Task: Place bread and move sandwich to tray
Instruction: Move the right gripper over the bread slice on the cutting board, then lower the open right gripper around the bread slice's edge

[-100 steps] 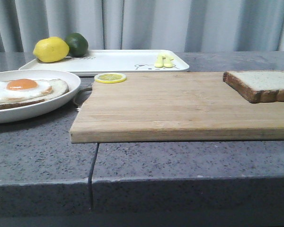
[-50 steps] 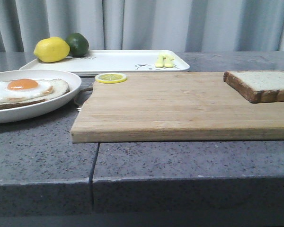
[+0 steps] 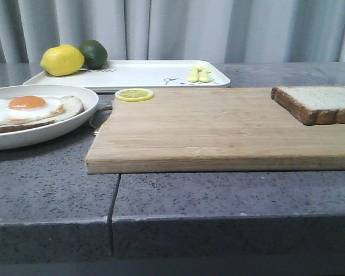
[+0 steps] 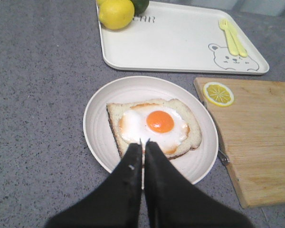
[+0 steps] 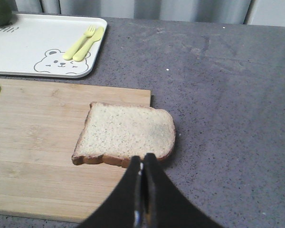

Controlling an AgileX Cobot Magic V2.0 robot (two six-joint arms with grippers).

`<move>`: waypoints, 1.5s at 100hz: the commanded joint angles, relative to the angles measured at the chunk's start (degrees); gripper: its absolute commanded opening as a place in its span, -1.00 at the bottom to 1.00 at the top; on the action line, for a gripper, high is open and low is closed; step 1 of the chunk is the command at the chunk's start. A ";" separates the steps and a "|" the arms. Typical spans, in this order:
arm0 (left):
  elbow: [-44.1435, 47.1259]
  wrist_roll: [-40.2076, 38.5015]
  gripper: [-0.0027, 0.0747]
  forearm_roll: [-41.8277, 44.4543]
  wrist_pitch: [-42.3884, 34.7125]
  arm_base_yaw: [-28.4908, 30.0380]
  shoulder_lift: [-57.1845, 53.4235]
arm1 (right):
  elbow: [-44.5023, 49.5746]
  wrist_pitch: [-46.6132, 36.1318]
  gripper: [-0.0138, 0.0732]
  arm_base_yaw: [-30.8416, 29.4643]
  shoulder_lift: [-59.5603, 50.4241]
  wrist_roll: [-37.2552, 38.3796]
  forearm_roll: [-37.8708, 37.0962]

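Note:
The bread lies flat on the right end of the wooden cutting board; it also shows in the right wrist view. My right gripper is shut and empty, above the slice's near crust. The sandwich, an egg on a bread slice, sits on a round white plate at the left; it also shows in the left wrist view. My left gripper is shut and empty, above the sandwich's near edge. The tray lies behind with a bear drawing. Neither gripper shows in the front view.
A lemon and a lime sit on the tray's left end, a yellow fork and spoon on its right end. A lemon slice lies on the board's far left corner. Curtains hang behind the grey stone counter.

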 commanded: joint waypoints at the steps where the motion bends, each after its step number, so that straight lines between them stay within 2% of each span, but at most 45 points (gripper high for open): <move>1: -1.84 -0.32 -0.98 -1.58 -2.03 -0.35 1.08 | -2.18 -5.80 -0.95 -0.21 0.78 0.15 -0.13; 27: -1.84 -0.32 -0.98 -1.58 -1.75 -0.35 1.07 | -2.18 -4.10 -0.95 -0.21 0.78 0.15 0.01; 36: -1.84 -0.32 -0.88 -1.58 -1.75 -0.35 1.07 | -2.18 -2.91 -0.89 -0.21 0.78 0.15 0.25; 48: -1.84 -0.32 -0.45 -1.58 -1.75 -0.35 1.07 | -2.18 -1.66 -0.54 -0.21 0.78 0.15 0.39; 55: -1.84 -0.32 -0.14 -1.58 -1.75 -0.35 1.07 | -2.18 -1.00 -0.22 -0.21 0.78 0.15 0.41; 56: -1.84 -0.32 -0.08 -1.58 -1.75 -0.35 1.07 | -2.18 -0.90 -0.12 -0.21 0.78 0.15 0.41; 61: -1.84 -0.32 0.10 -1.58 -1.63 -0.35 1.07 | -2.18 -0.70 0.08 -0.21 0.78 0.15 0.41; 67: -1.84 -0.32 0.22 -1.58 -1.63 -0.35 1.07 | -2.18 -0.65 0.31 -0.21 0.78 0.15 0.41; 74: -1.84 -0.32 0.25 -1.58 -1.63 -0.35 1.07 | -2.18 -0.65 0.43 -0.21 0.78 0.15 0.41; 150: -1.84 -0.32 0.24 -1.58 -1.63 -0.35 1.07 | -2.18 -1.88 0.42 -0.21 0.78 0.15 0.41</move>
